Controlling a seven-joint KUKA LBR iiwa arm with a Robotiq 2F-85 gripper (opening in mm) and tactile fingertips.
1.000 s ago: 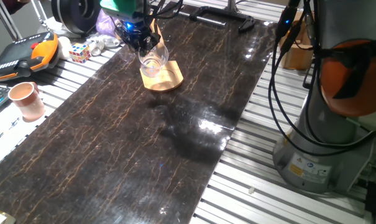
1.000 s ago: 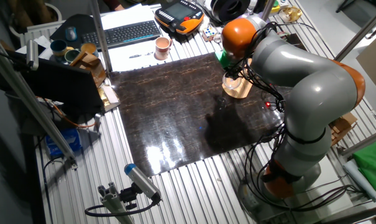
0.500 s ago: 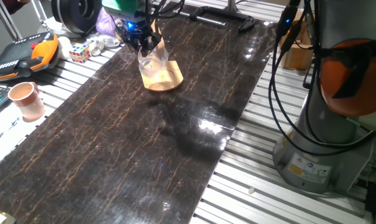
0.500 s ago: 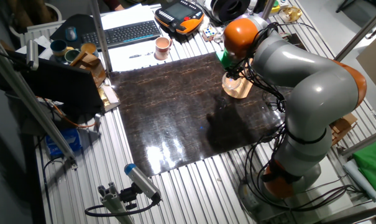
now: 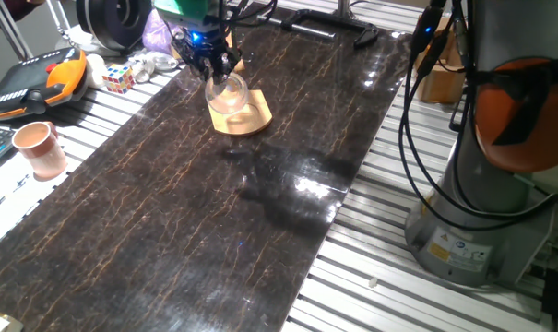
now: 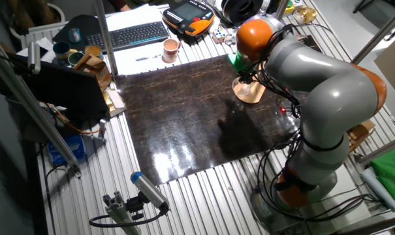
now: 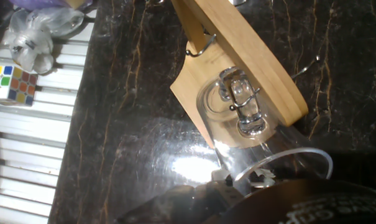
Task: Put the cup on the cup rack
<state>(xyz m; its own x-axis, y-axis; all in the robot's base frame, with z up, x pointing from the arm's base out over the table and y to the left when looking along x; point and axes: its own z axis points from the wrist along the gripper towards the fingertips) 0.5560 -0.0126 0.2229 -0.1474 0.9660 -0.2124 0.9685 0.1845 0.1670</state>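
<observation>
The clear cup [image 5: 228, 92] hangs tilted below my gripper [image 5: 214, 74], which is part open at its rim, on the tan wooden cup rack [image 5: 243, 117] at the far end of the dark table. In the hand view the cup [image 7: 262, 149] lies in line with the rack's curved peg [image 7: 237, 37]. Its handle hangs on a metal hook of the rack's post, above the base plate [image 7: 197, 84]. In the other fixed view the cup shows in part over the rack [image 6: 249, 93].
An opaque pinkish-brown cup [image 5: 39, 148] stands at the table's left edge. A Rubik's cube [image 5: 118, 77] and an orange teach pendant [image 5: 39, 78] lie on the slatted frame beyond. A crumpled plastic bag [image 7: 38, 31] lies near the rack. The robot base [image 5: 481, 212] stands at the right.
The cup's tilt over the rack has changed a little. The gripper has stayed in place and has begun to open and let go of the cup.
</observation>
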